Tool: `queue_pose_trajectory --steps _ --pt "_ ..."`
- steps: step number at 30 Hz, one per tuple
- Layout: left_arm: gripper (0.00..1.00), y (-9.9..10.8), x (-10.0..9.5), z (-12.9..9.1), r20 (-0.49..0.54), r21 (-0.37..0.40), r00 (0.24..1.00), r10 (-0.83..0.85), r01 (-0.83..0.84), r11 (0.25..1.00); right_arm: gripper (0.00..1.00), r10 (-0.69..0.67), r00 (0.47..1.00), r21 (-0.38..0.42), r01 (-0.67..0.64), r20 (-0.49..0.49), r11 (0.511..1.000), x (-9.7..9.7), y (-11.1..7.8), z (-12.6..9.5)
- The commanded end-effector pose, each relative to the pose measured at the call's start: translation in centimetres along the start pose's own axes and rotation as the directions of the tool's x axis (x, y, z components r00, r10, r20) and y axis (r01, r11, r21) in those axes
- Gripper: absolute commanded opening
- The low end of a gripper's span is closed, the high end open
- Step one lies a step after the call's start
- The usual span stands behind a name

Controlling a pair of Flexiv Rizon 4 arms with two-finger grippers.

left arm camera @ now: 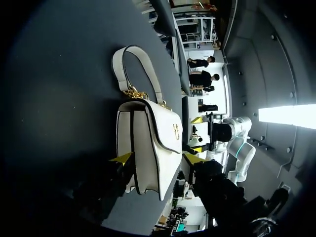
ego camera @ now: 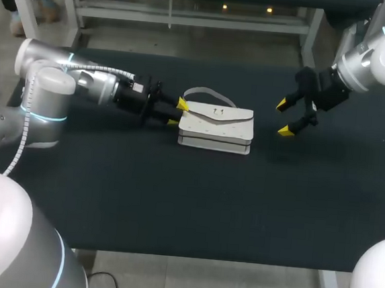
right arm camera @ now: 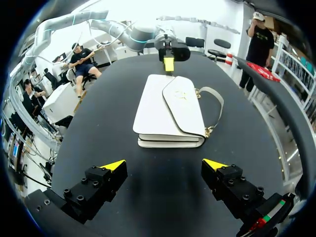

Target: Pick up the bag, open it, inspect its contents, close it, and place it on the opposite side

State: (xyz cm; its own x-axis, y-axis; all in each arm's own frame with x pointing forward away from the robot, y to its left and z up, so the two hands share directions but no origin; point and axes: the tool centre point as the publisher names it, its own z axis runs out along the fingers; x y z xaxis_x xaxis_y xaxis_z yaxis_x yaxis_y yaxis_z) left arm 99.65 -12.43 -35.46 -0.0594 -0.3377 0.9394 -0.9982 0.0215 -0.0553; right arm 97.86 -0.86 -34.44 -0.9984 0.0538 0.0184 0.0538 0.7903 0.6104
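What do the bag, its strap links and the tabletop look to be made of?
Bag: smooth white leather or faux leather, going by its soft sheen and stiff, dark-edged flap. Strap links: gold-toned metal that glints. Table: matte black, possibly a fabric or rubber covering.

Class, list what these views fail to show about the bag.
- Contents of the bag: every view, closed flap covers them.
- Its underside: every view, it lies on the table.
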Motion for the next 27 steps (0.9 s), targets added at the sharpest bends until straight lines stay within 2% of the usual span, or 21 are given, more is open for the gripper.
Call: queue_pose_trajectory --steps 1,6,9,14,20,27 --pt "1.0 0.5 0.9 -2.4 0.003 0.023 1.0 0.016 -0.016 1.0 1.0 0.0 1.0 -0.001 0.0 0.0 1.0 0.0 0.0 0.1" --pt "1.0 0.5 1.5 -4.8 0.045 0.039 0.997 0.057 -0.058 0.998 1.0 0.002 1.0 0.0 -0.002 0.004 1.0 0.0 0.1 -0.1" --pt "1.0 0.1 1.5 -6.4 0.11 0.073 0.99 0.089 -0.098 0.992 1.0 -0.005 0.999 0.011 0.005 0.042 1.0 0.2 1.2 -0.8" --pt "1.0 -1.0 1.7 -9.1 0.195 0.096 0.968 0.157 -0.179 0.979 1.0 -0.047 0.99 0.08 0.037 0.134 0.996 0.9 3.7 -2.2" --pt "1.0 -2.3 2.2 -12.0 0.268 0.045 0.928 0.259 -0.28 0.959 1.0 -0.112 0.973 0.125 0.088 0.201 0.988 1.9 6.2 -3.4" --pt "1.0 -3.3 2.0 -14.1 0.297 -0.083 0.867 0.399 -0.393 0.916 1.0 -0.166 0.957 0.184 0.124 0.24 0.975 2.9 8.0 -3.6"
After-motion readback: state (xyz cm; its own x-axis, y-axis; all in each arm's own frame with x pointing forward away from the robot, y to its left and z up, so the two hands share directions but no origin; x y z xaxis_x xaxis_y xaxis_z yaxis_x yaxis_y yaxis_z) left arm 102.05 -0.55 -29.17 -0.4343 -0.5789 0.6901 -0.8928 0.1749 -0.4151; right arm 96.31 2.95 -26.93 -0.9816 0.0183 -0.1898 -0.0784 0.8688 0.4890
